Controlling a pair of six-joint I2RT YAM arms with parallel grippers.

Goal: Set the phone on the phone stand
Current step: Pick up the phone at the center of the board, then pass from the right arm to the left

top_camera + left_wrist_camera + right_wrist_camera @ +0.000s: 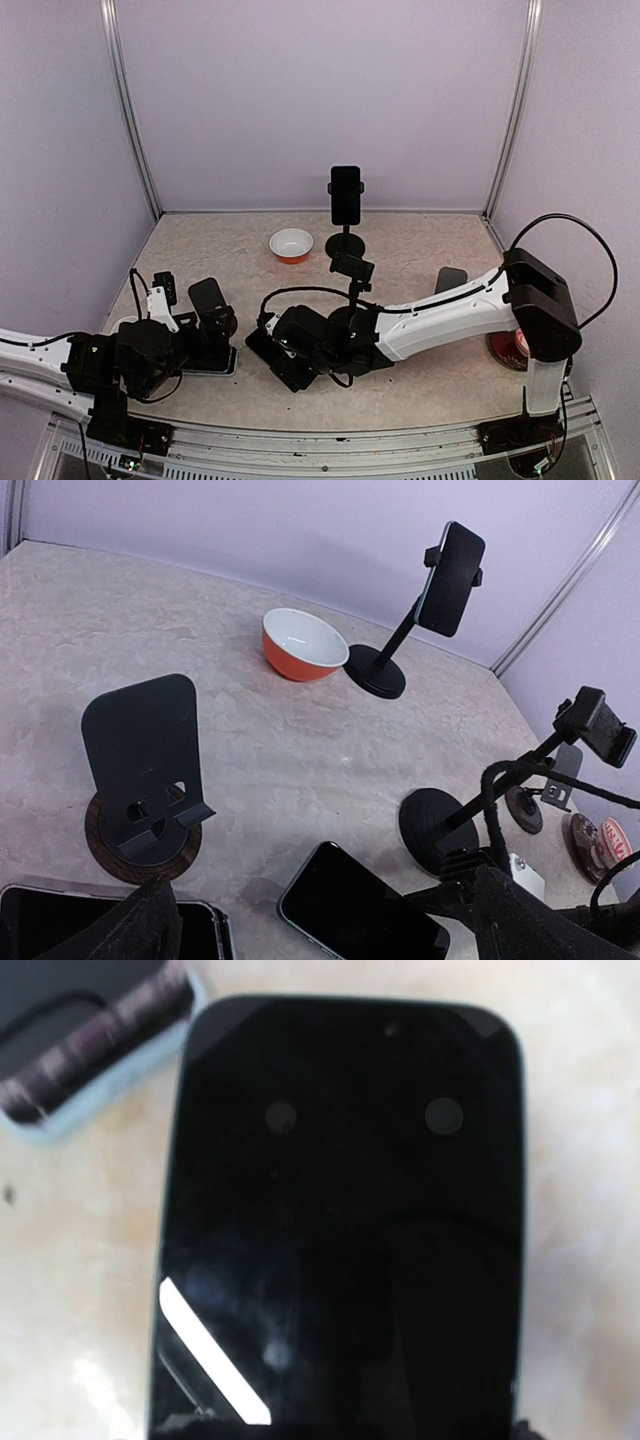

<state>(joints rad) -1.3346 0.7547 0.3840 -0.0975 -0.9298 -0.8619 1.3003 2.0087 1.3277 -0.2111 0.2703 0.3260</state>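
Note:
A black phone [275,362] with a pale blue edge fills the right wrist view [340,1220]. My right gripper [300,350] is shut across its width, and its fingers hardly show. From the left wrist, the phone [360,910] looks tilted, free end just off the table. Right behind that arm stands an empty phone stand [352,268], a clamp head on a pole with a round base [440,830]. My left gripper [215,340] is open with nothing between its fingers. It hangs over a second phone [60,925] lying flat.
A flat-backed stand [145,760] on a wooden disc is just ahead of the left gripper. A pole stand at the back holds a phone [346,195], beside an orange bowl [291,244]. A small stand [450,280] and a red disc [515,345] sit at the right.

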